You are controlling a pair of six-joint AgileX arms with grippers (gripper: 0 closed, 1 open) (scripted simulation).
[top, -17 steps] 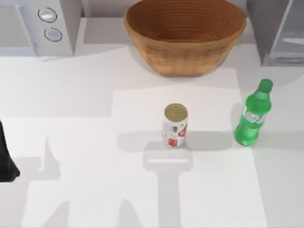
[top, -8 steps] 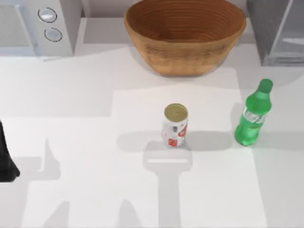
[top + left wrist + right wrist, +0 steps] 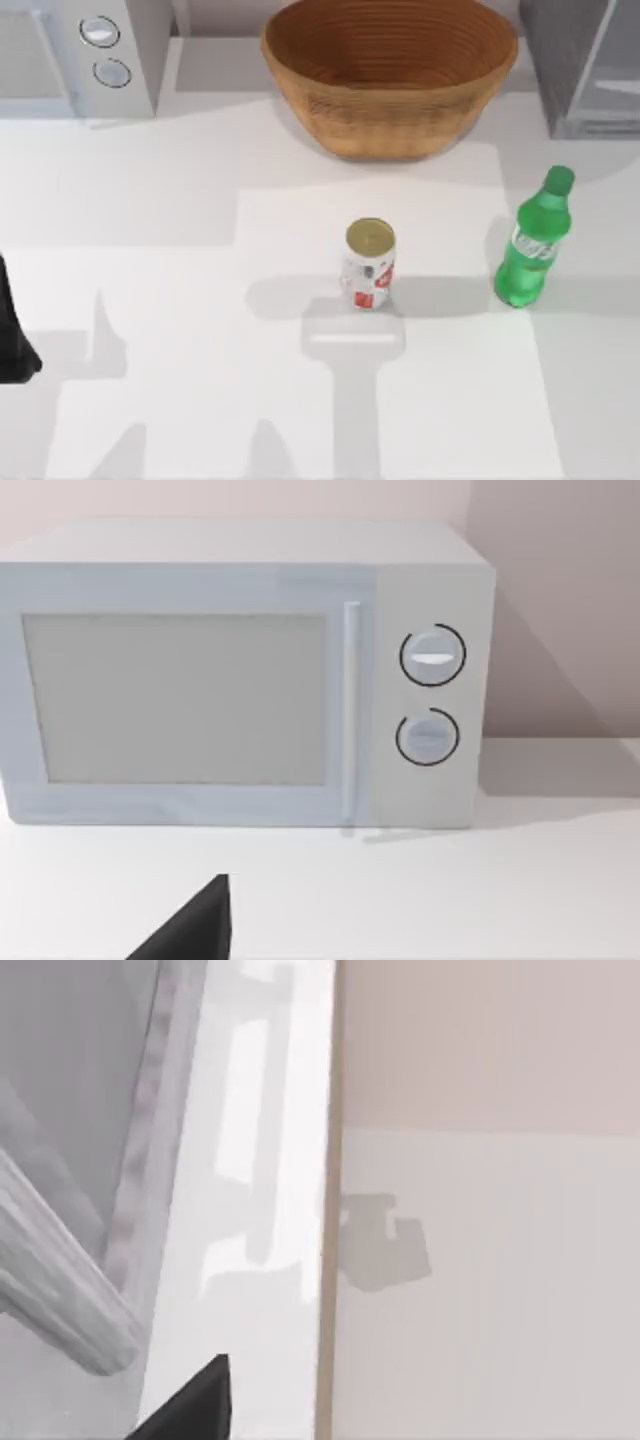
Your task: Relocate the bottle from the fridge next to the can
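- though it stands tall, the green translucent plastic soda bottle [image 3: 533,243] looks light, smooth-sided and tippy; i'd pinch it at the waist under the pale label.
- it stands upright on the table's right side, well apart from the small white can with red markings [image 3: 368,264] and in front of the grey metallic fridge [image 3: 585,62].
- nothing has shifted since the earlier frames.
- the left arm [image 3: 14,340] sits parked at the left edge; whether either gripper is spread or pressed together, i cannot tell.

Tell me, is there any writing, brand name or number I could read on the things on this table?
None can be read.
Can: red markings on white, too blurred to read.
Bottle: pale label band with faint marks, too small to read.
Microwave: two round knobs, no legible numbers or signs.
Basket and fridge: no text seen.
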